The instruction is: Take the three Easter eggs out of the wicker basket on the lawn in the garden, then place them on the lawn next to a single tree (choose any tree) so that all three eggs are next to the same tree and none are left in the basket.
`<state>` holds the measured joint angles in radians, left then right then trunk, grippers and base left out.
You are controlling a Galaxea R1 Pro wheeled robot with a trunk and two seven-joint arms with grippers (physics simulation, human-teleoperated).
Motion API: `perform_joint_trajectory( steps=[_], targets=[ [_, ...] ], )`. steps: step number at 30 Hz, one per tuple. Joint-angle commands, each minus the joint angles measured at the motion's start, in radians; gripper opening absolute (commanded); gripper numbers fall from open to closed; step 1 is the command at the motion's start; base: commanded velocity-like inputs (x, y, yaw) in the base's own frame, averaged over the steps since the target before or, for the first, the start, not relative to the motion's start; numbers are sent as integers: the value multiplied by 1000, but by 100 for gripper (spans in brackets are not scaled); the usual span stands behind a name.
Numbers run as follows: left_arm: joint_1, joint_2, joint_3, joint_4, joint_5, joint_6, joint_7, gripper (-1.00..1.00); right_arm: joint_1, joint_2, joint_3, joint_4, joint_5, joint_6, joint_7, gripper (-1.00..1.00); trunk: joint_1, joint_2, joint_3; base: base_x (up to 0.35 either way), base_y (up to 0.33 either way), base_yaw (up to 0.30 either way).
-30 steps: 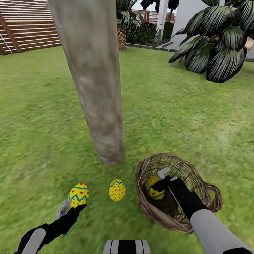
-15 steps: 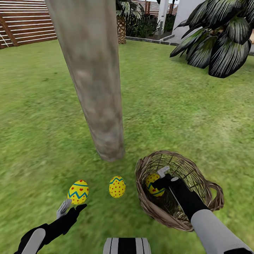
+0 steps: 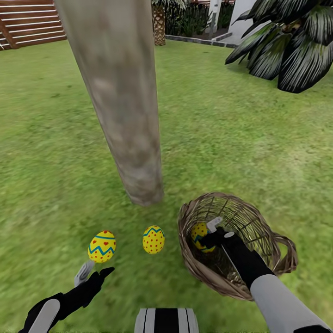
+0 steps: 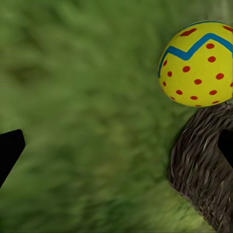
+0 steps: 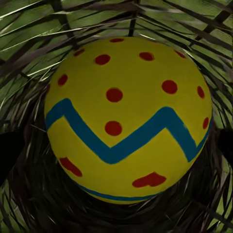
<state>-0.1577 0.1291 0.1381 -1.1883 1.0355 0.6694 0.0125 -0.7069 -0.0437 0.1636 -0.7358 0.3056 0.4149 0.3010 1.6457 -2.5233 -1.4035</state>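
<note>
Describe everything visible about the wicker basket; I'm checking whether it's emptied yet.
The wicker basket is brown, open-weave and deep, with a thick braided rim and a small loop handle on its right side. It sits on the lawn, right of the tree trunk's base, and looks tilted, its opening toward the camera. One yellow Easter egg with red dots and a blue zigzag is inside. The right tool reaches into it beside that egg. In the head view, two more eggs lie outside on the grass.
</note>
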Motion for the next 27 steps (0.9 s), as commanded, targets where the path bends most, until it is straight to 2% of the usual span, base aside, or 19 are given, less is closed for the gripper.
perform_joint_trajectory(
  steps=[1, 4, 20, 24, 27],
  targets=[
    [0, 0, 2, -1, 5, 6, 1, 100, 0, -1, 2, -2, 10, 4, 6, 100, 0, -1, -5, 0, 0, 0],
    [0, 0, 2, -1, 5, 6, 1, 100, 0, -1, 2, -2, 10, 3, 6, 100, 2, -1, -16, 0, 0, 0],
    [0, 0, 2, -1, 5, 6, 1, 100, -2, -5, -1, -16, 6, -6, 2, 100, 2, -1, -16, 0, 0, 0],
    [-1, 0, 2, -1, 5, 6, 1, 100, -2, -5, -1, -17, 6, -9, 2, 100, 3, -2, -32, 0, 0, 0],
    [-1, 0, 2, -1, 5, 6, 1, 100, -2, -5, -1, -17, 6, -9, 2, 100, 3, -2, -32, 0, 0, 0]
  ],
)
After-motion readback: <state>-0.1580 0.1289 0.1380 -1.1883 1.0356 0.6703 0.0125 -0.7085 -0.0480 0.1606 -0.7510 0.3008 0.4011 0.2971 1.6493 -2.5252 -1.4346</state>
